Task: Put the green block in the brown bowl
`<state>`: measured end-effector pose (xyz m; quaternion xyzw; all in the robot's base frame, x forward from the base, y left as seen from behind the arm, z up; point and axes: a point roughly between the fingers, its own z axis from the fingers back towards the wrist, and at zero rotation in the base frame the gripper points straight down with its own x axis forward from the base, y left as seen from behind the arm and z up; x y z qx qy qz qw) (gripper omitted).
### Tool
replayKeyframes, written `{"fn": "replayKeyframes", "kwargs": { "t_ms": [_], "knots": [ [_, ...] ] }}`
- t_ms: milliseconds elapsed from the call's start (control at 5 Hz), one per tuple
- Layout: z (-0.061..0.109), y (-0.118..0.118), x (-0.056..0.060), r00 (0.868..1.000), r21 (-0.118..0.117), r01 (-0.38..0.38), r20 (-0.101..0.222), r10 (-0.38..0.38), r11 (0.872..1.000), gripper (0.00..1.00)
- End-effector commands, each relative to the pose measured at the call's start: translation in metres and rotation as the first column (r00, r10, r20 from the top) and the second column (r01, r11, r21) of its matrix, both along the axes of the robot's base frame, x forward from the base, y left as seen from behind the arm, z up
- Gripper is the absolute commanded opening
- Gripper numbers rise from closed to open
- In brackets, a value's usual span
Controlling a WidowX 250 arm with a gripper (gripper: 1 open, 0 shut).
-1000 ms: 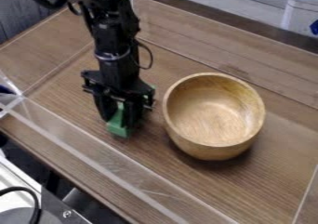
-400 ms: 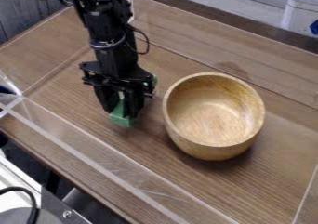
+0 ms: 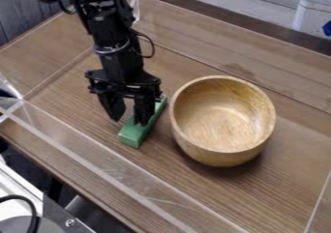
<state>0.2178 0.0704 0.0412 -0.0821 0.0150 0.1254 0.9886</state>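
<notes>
The green block (image 3: pixel 142 122) is a flat bright green bar lying slantwise on the wooden table, its near end pointing at the front left and its far end toward the bowl. My gripper (image 3: pixel 126 111) points straight down over it. Its dark fingers (image 3: pixel 114 105) stand open, one off the bar to its left and the other over the bar, hiding some of it. The block's underside still seems to rest on the table. The brown bowl (image 3: pixel 223 119) is a round, empty wooden bowl just to the right of the block, a small gap away.
A clear plastic wall (image 3: pixel 77 164) runs along the table's front edge, and another stands at the left (image 3: pixel 33 58). The table's far edge has a dark rail (image 3: pixel 258 24).
The gripper has shifted slightly and twisted at the wrist. More of the green bar now shows to the right of the fingers, lying slantwise. The bowl has not moved.
</notes>
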Motion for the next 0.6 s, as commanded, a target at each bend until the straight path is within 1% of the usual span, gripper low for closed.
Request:
{"fn": "replayKeyframes", "kwargs": {
  "t_ms": [0, 400],
  "knots": [
    [0.016, 0.0023, 0.0097, 0.999, 0.022, -0.02, 0.03, 0.019, 1.0, 0.0],
    [0.0169, -0.0007, 0.0105, 0.998, 0.034, -0.061, -0.003, 0.062, 0.998, 0.0]
  ]
}}
